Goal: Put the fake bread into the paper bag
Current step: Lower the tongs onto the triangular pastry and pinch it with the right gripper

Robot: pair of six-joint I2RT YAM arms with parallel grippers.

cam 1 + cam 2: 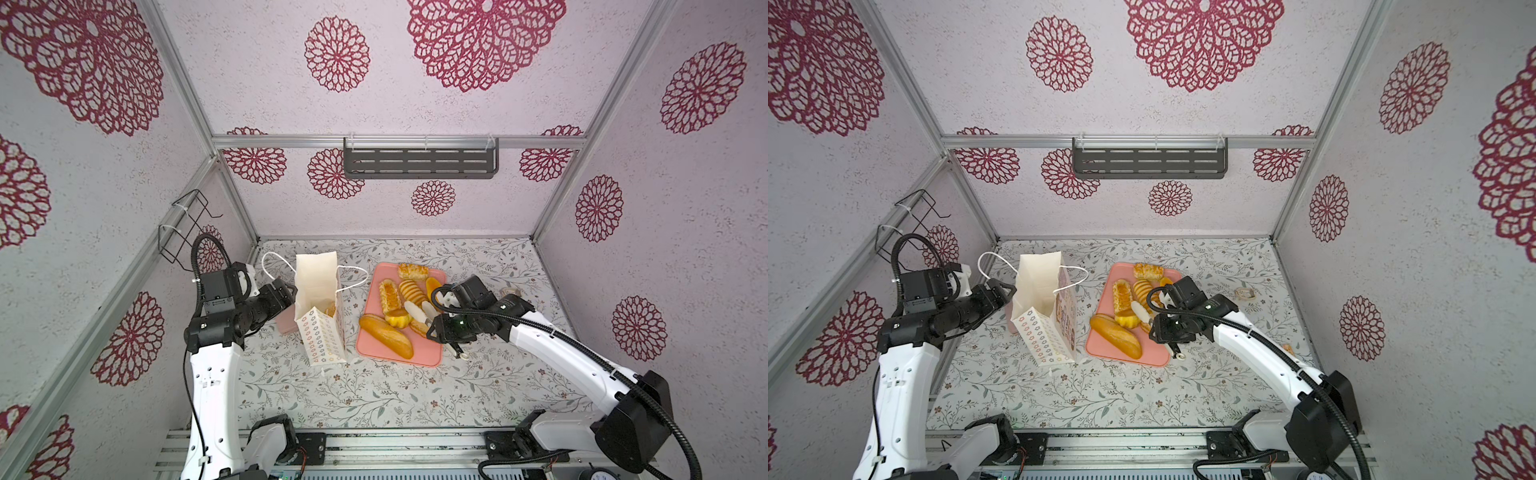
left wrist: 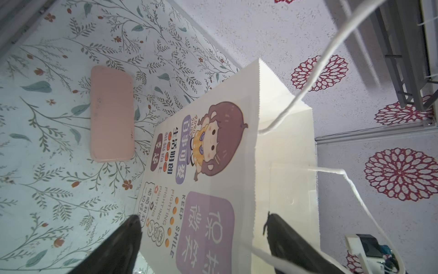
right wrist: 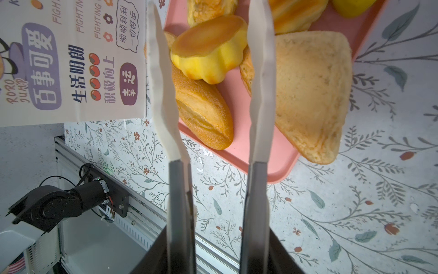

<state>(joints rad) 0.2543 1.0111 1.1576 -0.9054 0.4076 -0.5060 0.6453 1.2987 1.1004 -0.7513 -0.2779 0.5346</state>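
Observation:
The paper bag (image 1: 324, 332) (image 1: 1046, 332) stands open and upright left of the pink tray (image 1: 424, 357). A piece of fake bread (image 1: 330, 309) shows inside it. My left gripper (image 1: 289, 291) (image 2: 201, 215) is open at the bag's left wall, its fingers straddling the printed face (image 2: 213, 166) and rim. On the tray lie the baguette (image 1: 386, 336), fluted bun (image 1: 398, 319) (image 3: 208, 47), ridged loaf (image 1: 411, 291) and braided pastries (image 1: 389, 296). My right gripper (image 1: 446, 328) (image 3: 218, 246) holds white-tipped tongs (image 3: 163, 71). The fluted bun sits between the spread tips, the triangular bun (image 3: 312, 95) beside them.
A small pink rectangular tray (image 1: 284, 324) (image 2: 111, 113) lies against the bag's left side. A wire rack (image 1: 183, 224) hangs on the left wall and a grey shelf (image 1: 419, 158) on the back wall. A small ring-shaped object (image 1: 1246, 294) lies right of the tray.

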